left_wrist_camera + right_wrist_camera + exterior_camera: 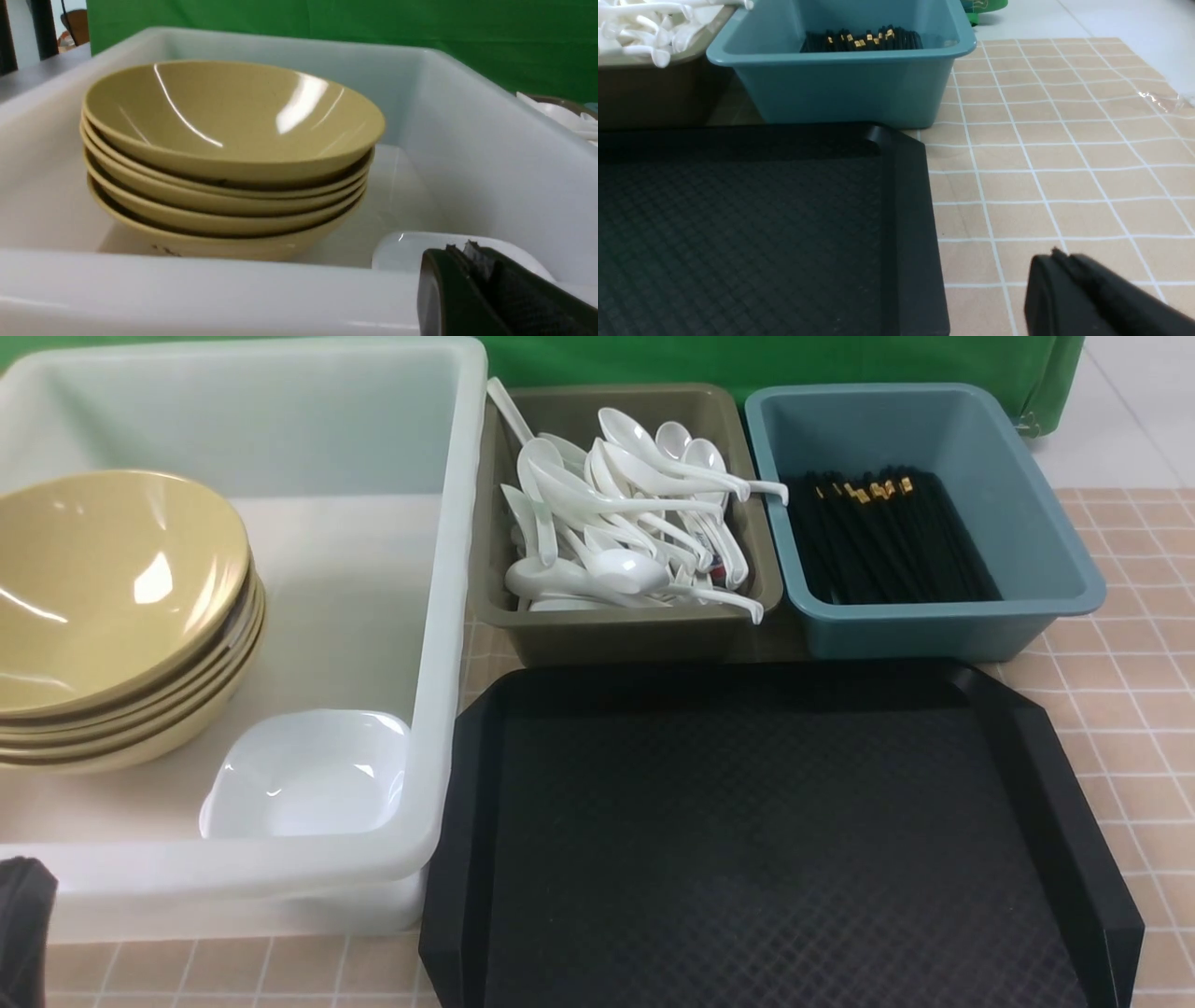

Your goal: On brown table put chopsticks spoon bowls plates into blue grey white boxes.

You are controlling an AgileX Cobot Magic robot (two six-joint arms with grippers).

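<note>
Several tan bowls (103, 607) (224, 121) sit stacked in the white tub (448, 569) (187, 289), with a small white plate (308, 775) (406, 247) beside them at its near corner. The olive-grey bin (616, 635) holds a heap of white spoons (616, 513). Black chopsticks (887, 537) (864, 39) lie in the blue bin (934, 625) (840, 88). My left gripper (460, 249) is shut and empty, just outside the tub's near wall, in front of the bowls. My right gripper (1057, 254) is shut and empty, low over the brown table (1064, 154), right of the tray.
A black textured tray (747, 821) (738, 224) lies in front of the grey and blue bins, with nothing on it. Tiled table (1130, 644) shows to its right. A green cloth hangs behind the bins.
</note>
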